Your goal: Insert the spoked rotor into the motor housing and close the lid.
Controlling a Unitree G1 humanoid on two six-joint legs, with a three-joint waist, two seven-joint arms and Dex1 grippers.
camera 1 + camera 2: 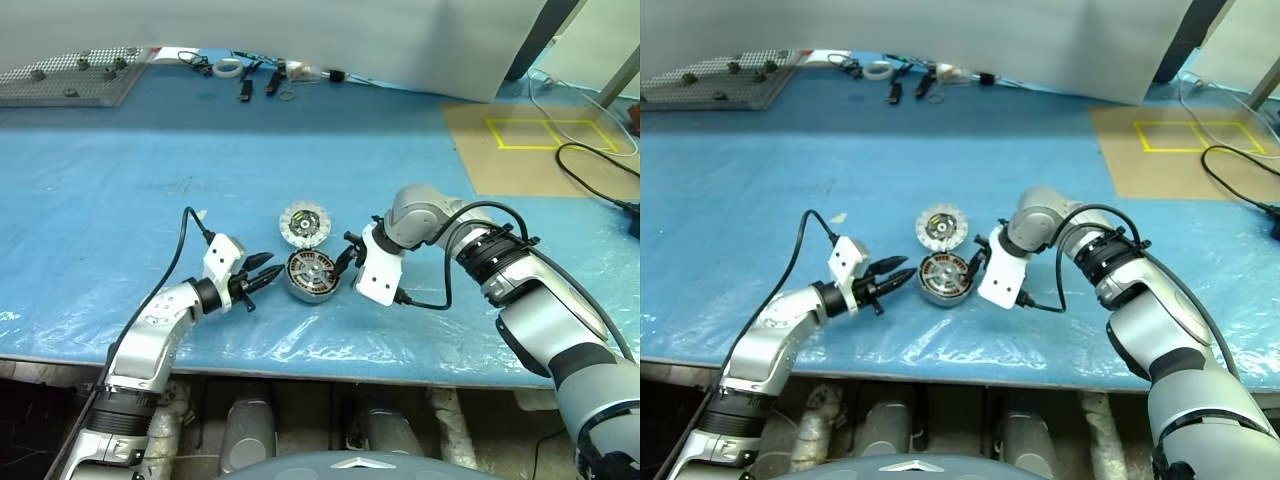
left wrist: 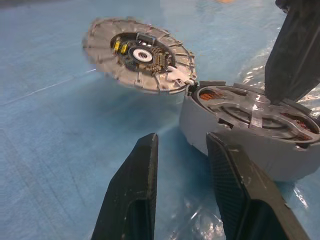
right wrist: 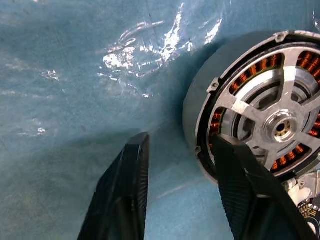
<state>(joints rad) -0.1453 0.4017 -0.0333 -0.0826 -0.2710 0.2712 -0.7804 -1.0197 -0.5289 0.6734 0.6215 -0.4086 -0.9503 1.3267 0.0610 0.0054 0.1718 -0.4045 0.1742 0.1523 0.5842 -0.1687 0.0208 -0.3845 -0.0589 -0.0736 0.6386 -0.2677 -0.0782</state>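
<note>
Spoked rotor (image 3: 272,122) is seated inside the motor housing (image 1: 312,275). The housing is flanked by two parted, empty grippers: right gripper (image 1: 345,262) angled steeply down, left gripper (image 1: 262,273) held nearly level.

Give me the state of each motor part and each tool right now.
Spoked silvery metal rotor: seated inside the housing.
Squat round copper-wound metal housing: on the blue table cover, top open, no lid on it.
Flat pale silver disc lid: off, leaning against the housing's far edge, segmented face up.
Left tool: open, empty, just beside the housing.
Right tool: open, one finger over the housing's rim, the other outside.
</note>
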